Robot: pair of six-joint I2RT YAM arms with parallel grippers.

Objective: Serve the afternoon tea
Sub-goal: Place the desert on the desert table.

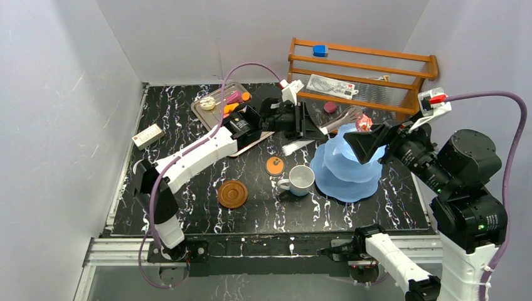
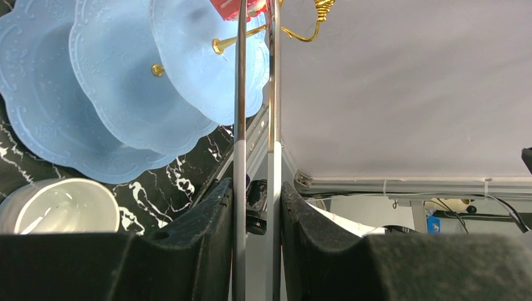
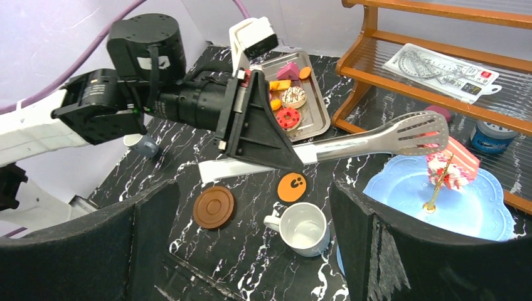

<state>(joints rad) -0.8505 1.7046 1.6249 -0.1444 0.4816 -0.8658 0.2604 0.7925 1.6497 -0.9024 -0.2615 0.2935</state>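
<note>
Silver metal tongs [image 3: 376, 135], clenched in the left gripper [image 2: 256, 207], pinch the pink layered toy cake [image 3: 453, 164] atop the light-blue three-tier stand [image 3: 401, 200]. The likely next move is easing them apart and withdrawing. The right gripper [image 3: 251, 207] hangs released.

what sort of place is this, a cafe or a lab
Probably a robot lab test cell, not a cafe: plain white walls box in the marbled table, two robot arms are bolted at its edge, and the pastries look like toys.

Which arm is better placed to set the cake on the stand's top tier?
Left. The left gripper is shut on the tongs, whose tips meet the pink cake over the stand. The right gripper is open, holding nothing.
</note>
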